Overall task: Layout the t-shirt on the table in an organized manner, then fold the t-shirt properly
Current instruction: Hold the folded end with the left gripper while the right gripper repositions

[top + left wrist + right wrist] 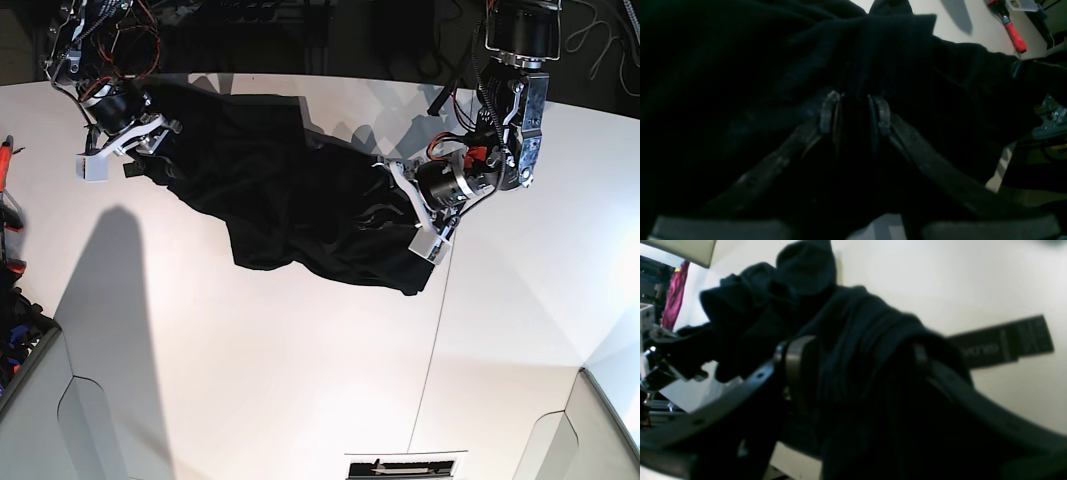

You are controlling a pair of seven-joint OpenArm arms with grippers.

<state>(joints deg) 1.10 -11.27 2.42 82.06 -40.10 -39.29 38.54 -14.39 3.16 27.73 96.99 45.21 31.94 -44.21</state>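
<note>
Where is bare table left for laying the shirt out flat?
Bare table runs wide from the t-shirt to the near edge, on both sides of the dark seam. The far strip between the two grippers is crowded with bunched fabric.

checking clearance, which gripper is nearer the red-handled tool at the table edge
Right. The right gripper holds the t-shirt at the same side of the table as the red-handled tool. The left gripper grips the shirt's far end.
</note>
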